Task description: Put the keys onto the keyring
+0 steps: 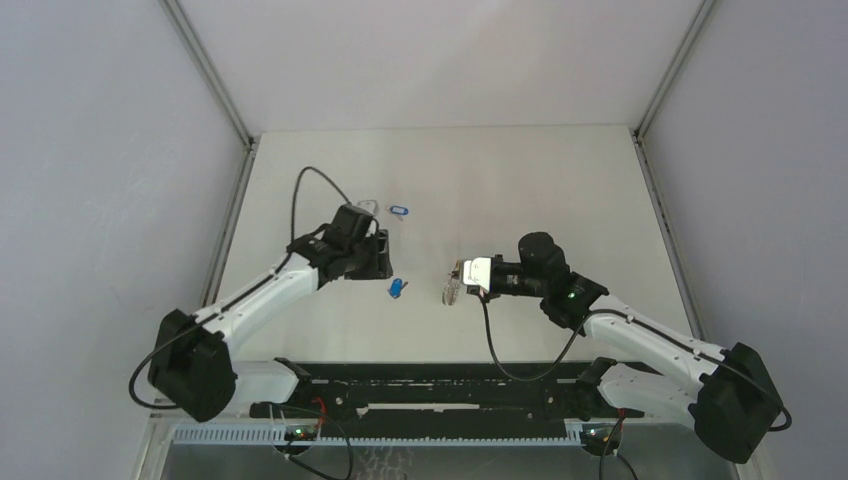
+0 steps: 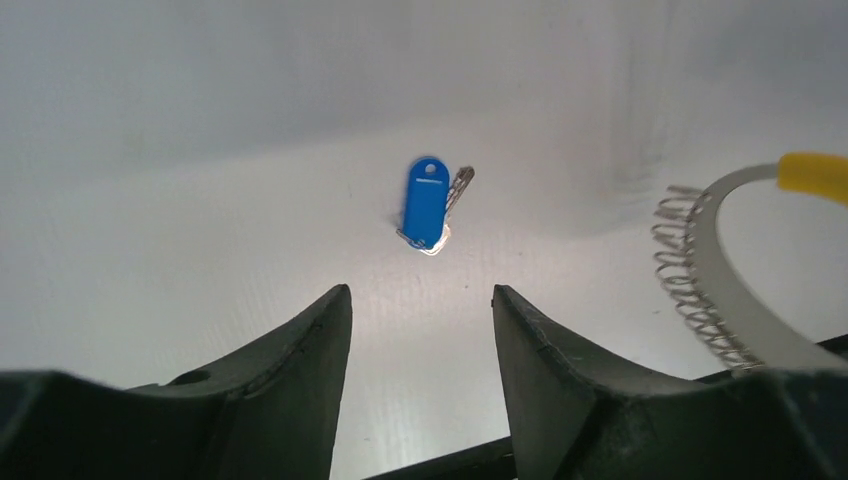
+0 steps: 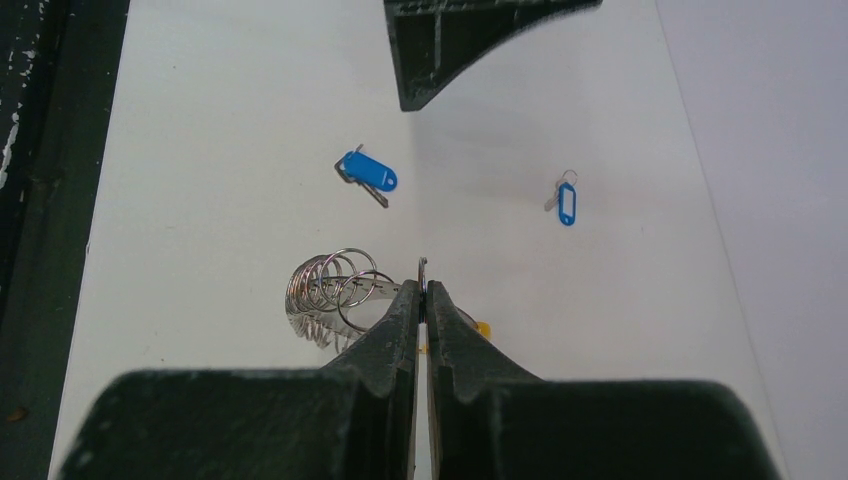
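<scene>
The left gripper [image 2: 420, 297] gapes before one key [image 2: 427, 203], keyring [image 2: 714, 270] just beside.

Keyring [image 2: 720, 290], left wrist view: cut off at right edge; lower arc hidden behind left gripper [image 2: 420, 292] body.
Keyring, right wrist view: band largely hidden behind right gripper [image 3: 424, 292] fingers; yellow arc shows only as a sliver.
Keyring, top view: loops too small to resolve.
Far key [image 1: 400, 211], top view: blade too small to resolve.
Left gripper, right wrist view: cut off at top edge.
</scene>
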Controlling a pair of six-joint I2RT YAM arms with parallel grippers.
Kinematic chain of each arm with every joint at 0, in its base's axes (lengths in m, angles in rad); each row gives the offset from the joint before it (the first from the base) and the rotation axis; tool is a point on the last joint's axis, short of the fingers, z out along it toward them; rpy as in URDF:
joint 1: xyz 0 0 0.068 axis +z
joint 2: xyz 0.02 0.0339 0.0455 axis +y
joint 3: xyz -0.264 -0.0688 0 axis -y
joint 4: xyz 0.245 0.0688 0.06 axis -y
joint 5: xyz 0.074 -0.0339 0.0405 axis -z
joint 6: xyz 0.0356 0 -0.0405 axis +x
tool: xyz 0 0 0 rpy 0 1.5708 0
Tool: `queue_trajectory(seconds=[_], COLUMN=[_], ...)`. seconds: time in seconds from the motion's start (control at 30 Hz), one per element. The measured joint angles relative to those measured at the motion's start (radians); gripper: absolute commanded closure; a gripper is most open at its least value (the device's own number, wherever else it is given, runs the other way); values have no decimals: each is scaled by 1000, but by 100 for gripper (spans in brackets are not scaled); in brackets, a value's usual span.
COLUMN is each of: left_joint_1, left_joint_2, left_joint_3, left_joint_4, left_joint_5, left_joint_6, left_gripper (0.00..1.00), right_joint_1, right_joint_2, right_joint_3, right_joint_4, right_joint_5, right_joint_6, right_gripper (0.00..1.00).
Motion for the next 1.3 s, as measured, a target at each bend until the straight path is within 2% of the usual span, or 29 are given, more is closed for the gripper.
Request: queue_trajectory(seconds=[0.1, 0.3, 0.7, 0.9, 1.3], left_joint_1=[-50, -106, -107, -107, -127], left_joint_2=[95, 228, 264, 351, 422], left_joint_3=[78, 117, 117, 117, 117], left_joint_4=[-50, -106, -41, -13, -23], left_joint_5=[-10, -31, 71, 114, 148], left_joint_6=[188, 539, 1022, 1145, 1225], left_gripper=[51, 52, 51, 52, 58], right_joint_1=[0, 0, 1, 1, 1], right_joint_2=[-7, -27, -29, -29, -29], right_joint_3=[0, 0, 0, 0, 0], right_joint_4=[-1, -6, -7, -7, -8], right_joint_5=[0, 0, -4, -4, -3], right_joint_6=[0, 0, -1, -1, -3], right_gripper=[100, 100, 100, 100, 100])
